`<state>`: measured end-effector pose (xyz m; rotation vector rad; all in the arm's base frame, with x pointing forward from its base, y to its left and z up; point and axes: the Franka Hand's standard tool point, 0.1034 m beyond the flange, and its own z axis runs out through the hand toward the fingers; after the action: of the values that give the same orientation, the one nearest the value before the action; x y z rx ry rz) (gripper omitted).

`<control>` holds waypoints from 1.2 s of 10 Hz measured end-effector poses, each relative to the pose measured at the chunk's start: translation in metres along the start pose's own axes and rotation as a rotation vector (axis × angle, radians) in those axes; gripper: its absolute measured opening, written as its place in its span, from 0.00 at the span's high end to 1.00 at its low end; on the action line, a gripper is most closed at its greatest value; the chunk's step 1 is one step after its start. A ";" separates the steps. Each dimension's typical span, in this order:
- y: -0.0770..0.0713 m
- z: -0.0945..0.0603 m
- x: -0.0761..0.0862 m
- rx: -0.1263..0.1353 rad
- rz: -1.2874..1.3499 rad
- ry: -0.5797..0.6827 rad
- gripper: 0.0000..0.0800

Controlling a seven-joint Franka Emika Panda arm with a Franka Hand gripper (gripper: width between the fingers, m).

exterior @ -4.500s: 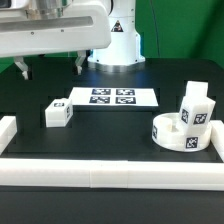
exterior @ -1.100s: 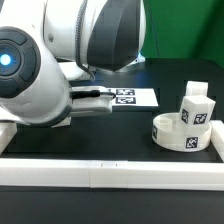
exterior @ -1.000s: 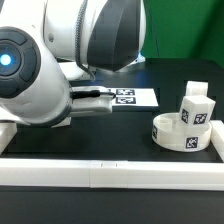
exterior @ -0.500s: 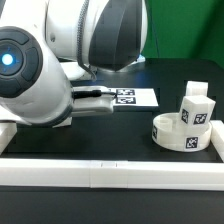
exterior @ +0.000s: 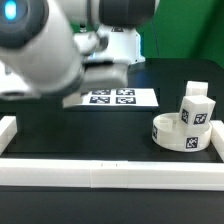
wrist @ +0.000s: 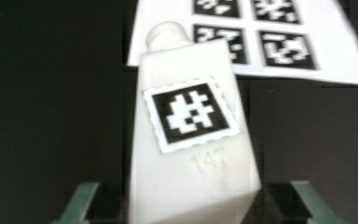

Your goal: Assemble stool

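On the exterior view's left the arm (exterior: 40, 50) hides the claw, so the grip shows only from the wrist. There the claw (wrist: 194, 205) is clenched on 1 white leg (wrist: 190, 130), its fingers (wrist: 91, 200) pressing 2 opposite sides, likely for carrying it to the seat. The marker board (exterior: 112, 97) lies mid-table. On the right sits the round seat (exterior: 178, 133), with a second leg (exterior: 196, 108) upright at its far rim, inside or behind I cannot tell.

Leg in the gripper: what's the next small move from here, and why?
Probably carry the leg toward the seat at the exterior view's right. The gripper is shut on the leg, near the marker board, while the seat sits well apart from it, so that gap likely needs closing first.
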<state>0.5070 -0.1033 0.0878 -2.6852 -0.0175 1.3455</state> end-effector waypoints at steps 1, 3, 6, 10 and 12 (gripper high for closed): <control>-0.003 -0.014 -0.008 0.000 -0.002 0.027 0.59; -0.001 -0.020 -0.005 -0.011 -0.003 0.081 0.59; 0.002 -0.028 0.007 -0.021 0.000 0.176 0.59; -0.027 -0.052 -0.001 0.124 0.144 0.386 0.59; -0.036 -0.063 0.000 0.111 0.162 0.478 0.59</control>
<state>0.5596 -0.0756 0.1296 -2.8826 0.3187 0.6786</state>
